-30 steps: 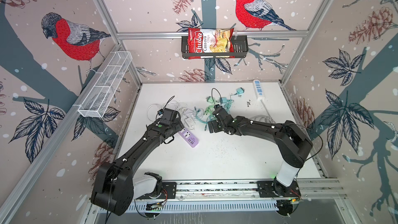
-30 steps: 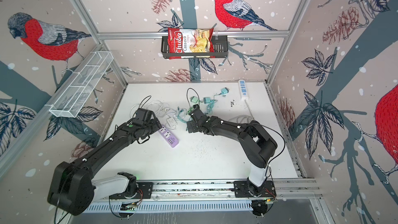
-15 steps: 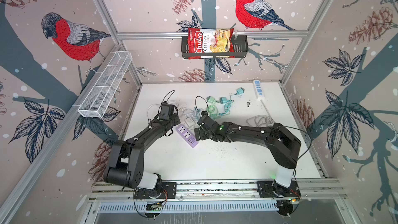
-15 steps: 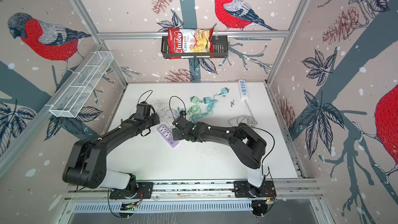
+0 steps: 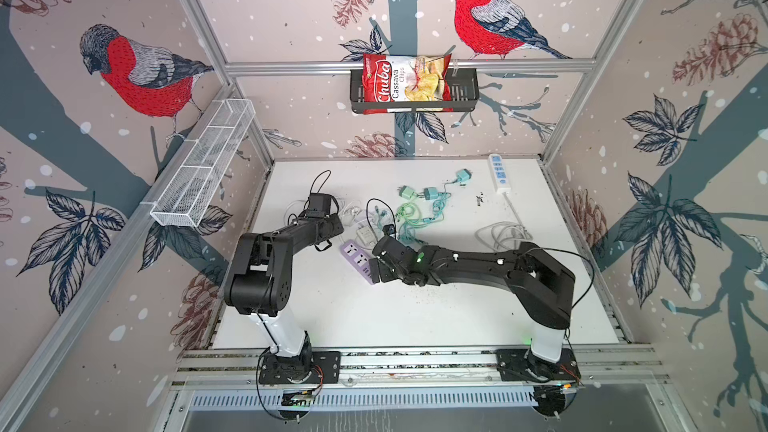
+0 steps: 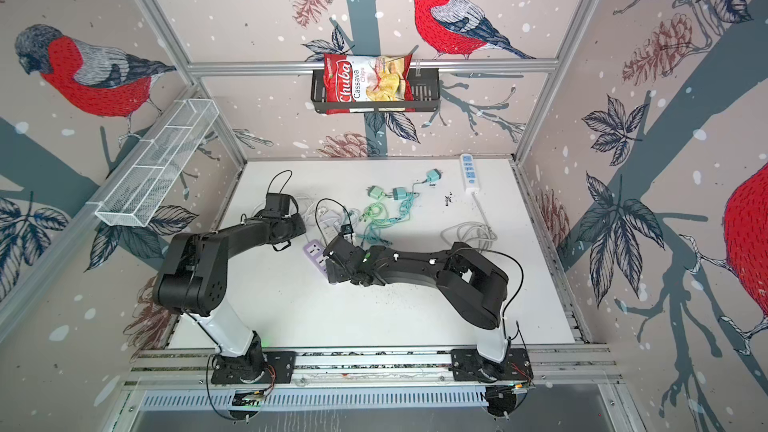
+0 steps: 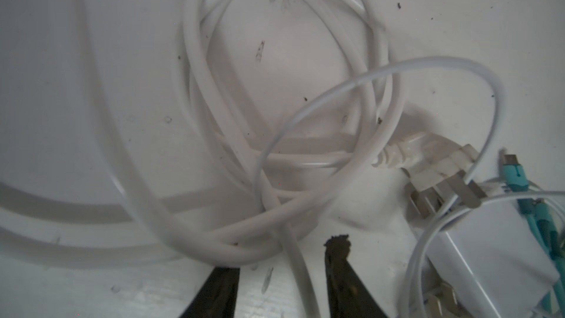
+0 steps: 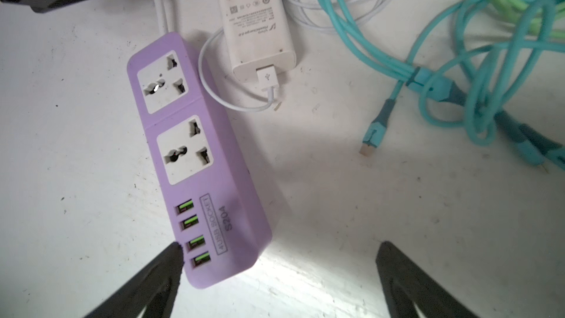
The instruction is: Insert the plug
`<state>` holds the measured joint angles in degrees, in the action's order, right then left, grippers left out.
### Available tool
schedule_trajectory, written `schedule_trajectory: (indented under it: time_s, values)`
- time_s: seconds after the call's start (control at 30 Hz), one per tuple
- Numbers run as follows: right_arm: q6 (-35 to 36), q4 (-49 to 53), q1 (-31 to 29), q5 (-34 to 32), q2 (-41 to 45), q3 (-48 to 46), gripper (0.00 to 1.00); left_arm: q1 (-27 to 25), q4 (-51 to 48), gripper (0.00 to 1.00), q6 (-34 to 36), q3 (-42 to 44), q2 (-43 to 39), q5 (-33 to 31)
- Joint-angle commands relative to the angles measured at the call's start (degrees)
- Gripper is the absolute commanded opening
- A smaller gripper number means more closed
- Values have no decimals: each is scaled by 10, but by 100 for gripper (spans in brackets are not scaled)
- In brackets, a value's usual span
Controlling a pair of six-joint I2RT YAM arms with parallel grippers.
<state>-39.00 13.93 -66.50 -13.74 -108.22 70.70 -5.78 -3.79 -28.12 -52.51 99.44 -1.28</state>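
The left pincer (image 7: 281, 258) stands partly apart and grips nothing. Its black fingers (image 7: 342, 282) straddle a thick white cord (image 7: 301, 270) without pinching it. A thin white lead loops over a pin of a three-pin plug (image 7: 434, 163) and runs to the white charger (image 7: 489, 255), which I judge to be the plug to insert. The thick white cord (image 7: 214, 117) coils just beside them. The right pincer (image 8: 281, 246) gapes fully and holds nothing. One finger (image 8: 159, 273) is touching or just beside the USB end of the purple power strip (image 8: 195, 160), and the other stands well apart from it. In both top views the strip runs from ten to four o'clock across the table (image 5: 415, 326), with the right pincer at its four o'clock end and the left arm at about ten. The charger lies flat, unplugged, at one o'clock of the strip's upper socket. Teal and green cables (image 8: 458, 71) tangle beyond it. A white power strip (image 5: 500, 172) sits in the table's one o'clock corner. The risk is that the left jaws shut on the thick cord rather than the charger body. Lifting by the cord could drag the snagged three-pin plug along. A one-sided squeeze on the right could also skid the light strip. The strip reads "4USB SOCKET" and "S204". The charger's fine print is too small to read. The chip bag (image 5: 405, 83) at twelve o'clock reads "Chuba Cassava Chips".
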Motion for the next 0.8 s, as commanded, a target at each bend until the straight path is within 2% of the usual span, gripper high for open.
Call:
schedule_trajectory:
  time_s: [0.0,0.27,0.43,0.63,0.77]
  values:
    - [-5,2,-8,-14,-5,2,99,1,12,31,-7,3,10,13]
    - [-2,-7,-33,-15,-6,-3,99,0,25,25,-33,82,-29,31]
    - [-1,-9,-40,-15,-35,4,99,-1,29,19,-46,141,-87,50]
    - [-12,-5,-35,-37,-49,-9,99,-8,40,21,-65,206,-153,93]
    - [-21,1,-24,-54,-36,-30,99,-35,36,21,-81,243,-193,94]
